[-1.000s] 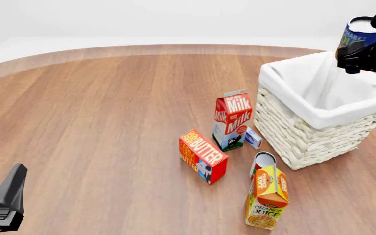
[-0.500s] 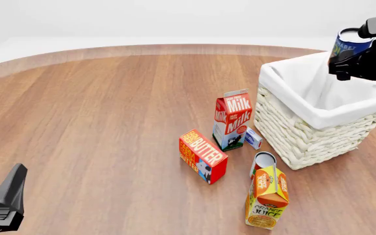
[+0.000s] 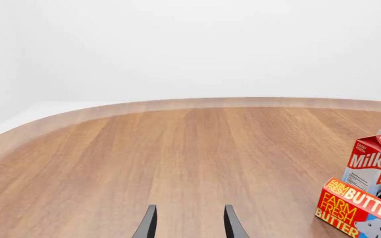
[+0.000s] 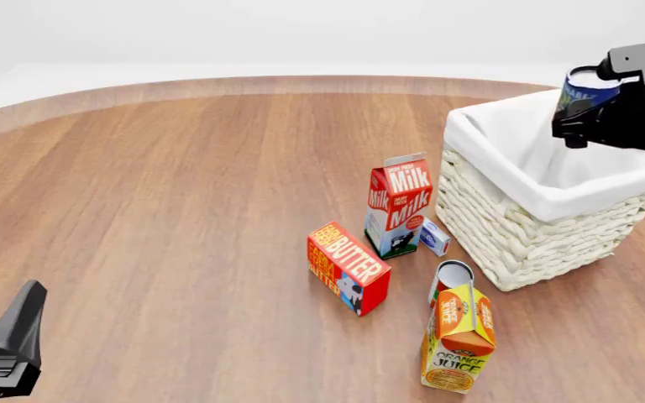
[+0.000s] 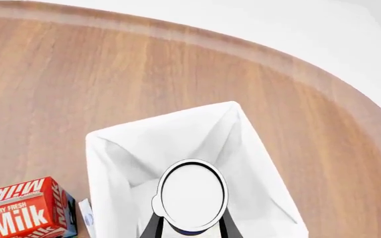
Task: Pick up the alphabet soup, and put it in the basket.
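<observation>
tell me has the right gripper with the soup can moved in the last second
Yes. The right gripper, shut on the alphabet soup, has moved left and down over the basket.

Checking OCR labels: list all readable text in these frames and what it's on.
"Milk", "DAIRY FRESH": milk carton
"FARM FRESH BUTTER": butter box
"ORANGE JUICE": juice carton
Soup can in the right gripper: label mostly hidden, unreadable
Small blue-white box and red can: print too small to read
Basket: none
</observation>
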Tool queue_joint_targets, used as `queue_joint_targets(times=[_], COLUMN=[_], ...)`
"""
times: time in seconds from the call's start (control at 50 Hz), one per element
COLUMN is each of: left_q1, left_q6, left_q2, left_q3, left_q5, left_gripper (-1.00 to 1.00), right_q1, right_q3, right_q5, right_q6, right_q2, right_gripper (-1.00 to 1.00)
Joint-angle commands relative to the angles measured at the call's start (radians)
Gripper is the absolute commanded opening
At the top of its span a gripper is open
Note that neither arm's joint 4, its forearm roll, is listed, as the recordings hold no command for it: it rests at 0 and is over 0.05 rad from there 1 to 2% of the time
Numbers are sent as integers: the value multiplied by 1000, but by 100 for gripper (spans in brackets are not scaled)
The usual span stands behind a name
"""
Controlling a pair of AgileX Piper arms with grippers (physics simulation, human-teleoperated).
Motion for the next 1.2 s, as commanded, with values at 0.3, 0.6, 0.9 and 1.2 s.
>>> queue_joint_targets(times=[0.3,0.6,0.9,1.2], left_q1=[0,0,0,0], left_q6=[0,0,0,0], left_q2=[0,0,0,0], left_q3=[0,0,0,0], left_q5=[0,0,0,0], left_gripper=[100,100,100,100], right_q1=[-6,-18,-16,-16], right_q3=[10,20,23,29], right_q5=[-7,-17,-20,-26], right_q6=[8,0,-1,-13], right_q2=[41,64,98,129], right_gripper=[-100,-100,-100,-100])
